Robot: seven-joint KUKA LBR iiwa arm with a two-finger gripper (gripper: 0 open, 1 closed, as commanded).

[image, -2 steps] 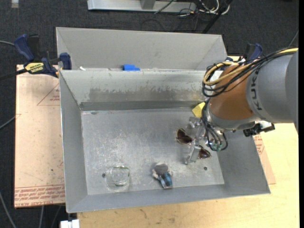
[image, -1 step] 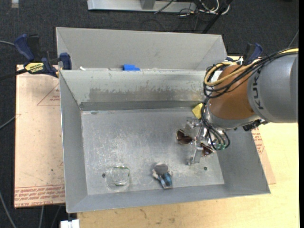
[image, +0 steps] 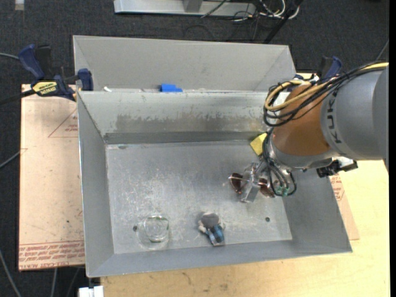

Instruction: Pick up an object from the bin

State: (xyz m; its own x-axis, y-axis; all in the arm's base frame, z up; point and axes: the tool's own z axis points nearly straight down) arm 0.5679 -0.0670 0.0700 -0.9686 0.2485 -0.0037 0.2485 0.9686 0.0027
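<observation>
Reddish-brown thing [image: 237, 181] lies right in the bin [image: 93, 184], beside the gripper [image: 250, 189], whose grip we cannot tell; the arm [image: 362, 113] reads "KU".

Bin [image: 173, 178] grey w/ pale scuff marks. Cup [image: 153, 228] clear. Small obj [image: 212, 228] grey + blue. Yellow piece [image: 258, 143] by orange wrist cover [image: 297, 135]; arm [image: 362, 116] silver-grey.

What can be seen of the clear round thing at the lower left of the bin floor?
The clear round plastic-looking thing resembles a small cup or lid seen from above: see-through, with a paler rim. It rests alone on the grey metal bin's floor, lower left, apart from the small grey-and-blue object to its right.
</observation>
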